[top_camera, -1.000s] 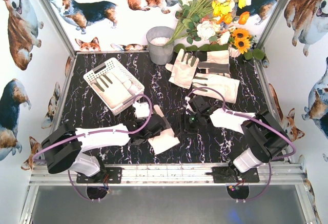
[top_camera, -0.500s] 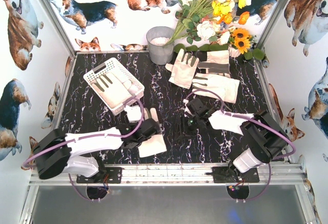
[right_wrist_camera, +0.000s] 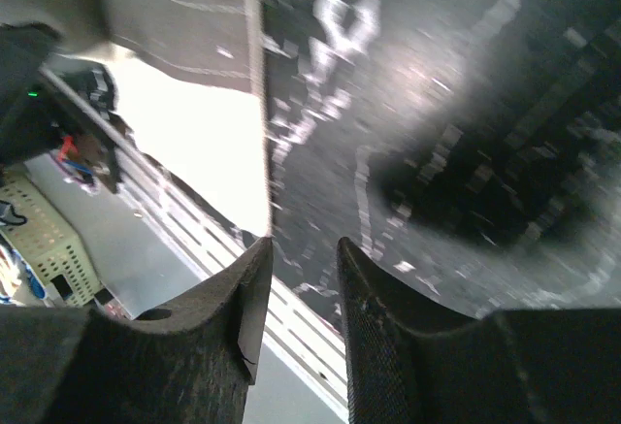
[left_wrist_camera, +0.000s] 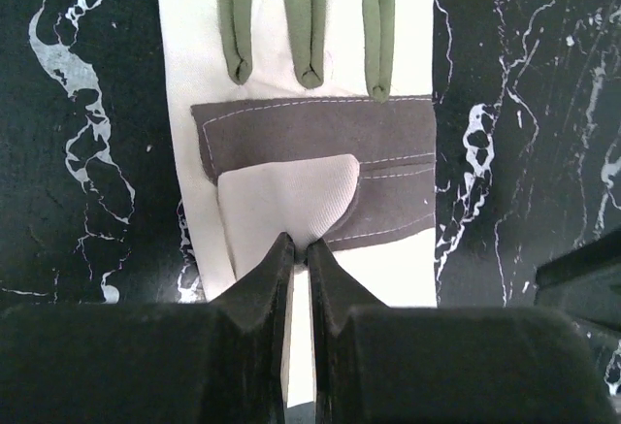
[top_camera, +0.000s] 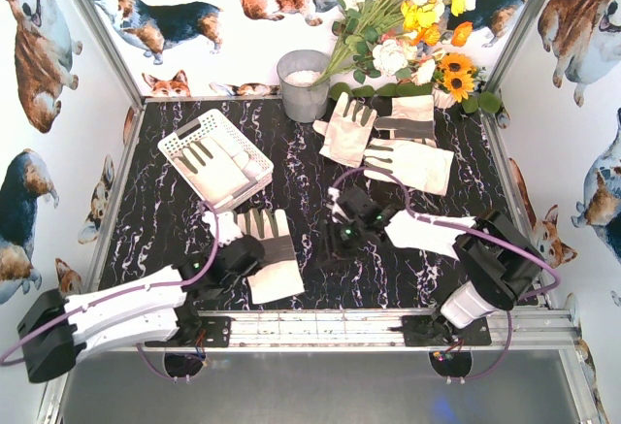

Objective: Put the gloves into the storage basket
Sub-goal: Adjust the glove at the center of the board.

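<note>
One of the gloves [top_camera: 272, 261] lies palm up near the table's front, its olive fingers pointing away from the arms. My left gripper [top_camera: 249, 257] is shut on its palm side; the left wrist view shows my left gripper [left_wrist_camera: 301, 245] pinching the cream thumb fold of that glove [left_wrist_camera: 310, 133] just below the grey palm band. The white storage basket [top_camera: 184, 136] stands at the back left with a glove [top_camera: 215, 167] inside. Three more gloves [top_camera: 347, 129] [top_camera: 409, 116] [top_camera: 415, 165] lie at the back right. My right gripper [top_camera: 330, 247] [right_wrist_camera: 303, 249] hangs open over bare table, right of the held glove.
A grey metal bucket [top_camera: 304, 84] stands at the back centre beside a bunch of artificial flowers [top_camera: 408, 16]. An aluminium rail [top_camera: 320, 327] runs along the front edge. Printed walls close in the table on the left, right and back.
My left gripper has closed on the glove and drawn it left; the glove now lies spread with its fingers showing. The left arm has stayed low. The right gripper has narrowed and shifted up-left.
</note>
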